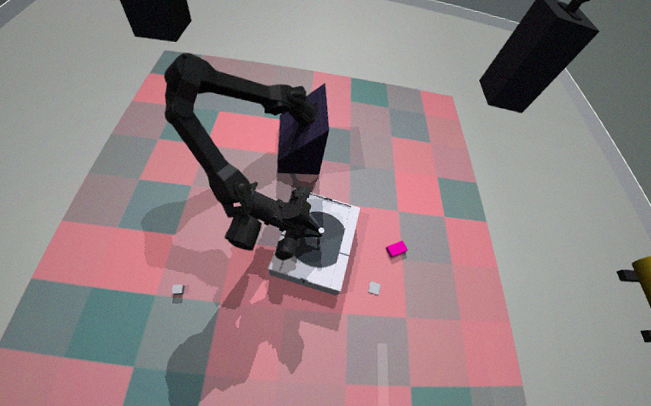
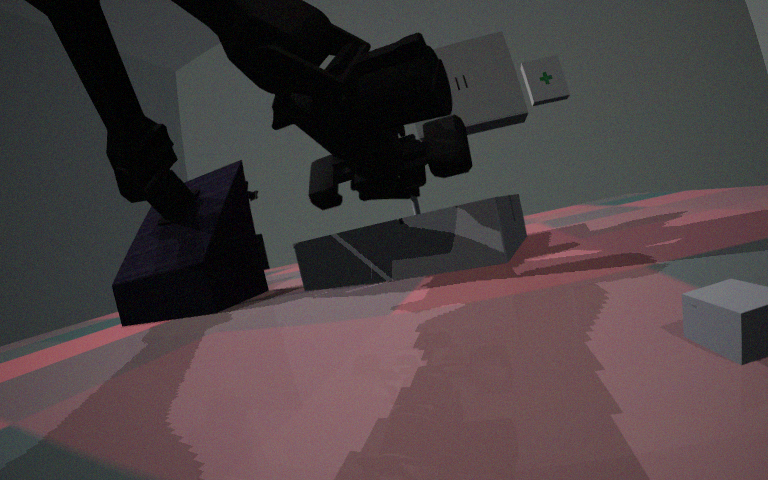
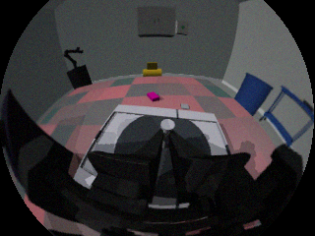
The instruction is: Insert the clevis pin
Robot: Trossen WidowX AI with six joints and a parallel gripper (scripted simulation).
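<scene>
The steel tray (image 1: 350,232) (image 2: 351,254) (image 3: 148,111) stands on the checkered floor. The dark disc (image 1: 332,247) (image 3: 197,137) lies flat inside it, partly hidden by the arm. My gripper (image 1: 319,233) (image 3: 165,133) is shut on the clevis pin (image 1: 320,230) (image 2: 416,205) (image 3: 167,125), over the disc. The pin's round pale head shows just above the fingertips. In the exterior view its shank points down, slightly tilted, and its lower end passes behind the tray's rim. The disc's hole and the tray's hole are hidden, so I cannot tell whether the tip is in them.
A dark purple wedge block (image 1: 304,141) (image 2: 186,254), which carries the arm's base, stands close behind the tray. A magenta block (image 1: 396,248) (image 3: 153,96) and a flat grey piece (image 1: 373,288) (image 3: 184,106) lie beyond the tray. A small grey cube (image 1: 177,289) (image 2: 713,319) lies on the opposite side.
</scene>
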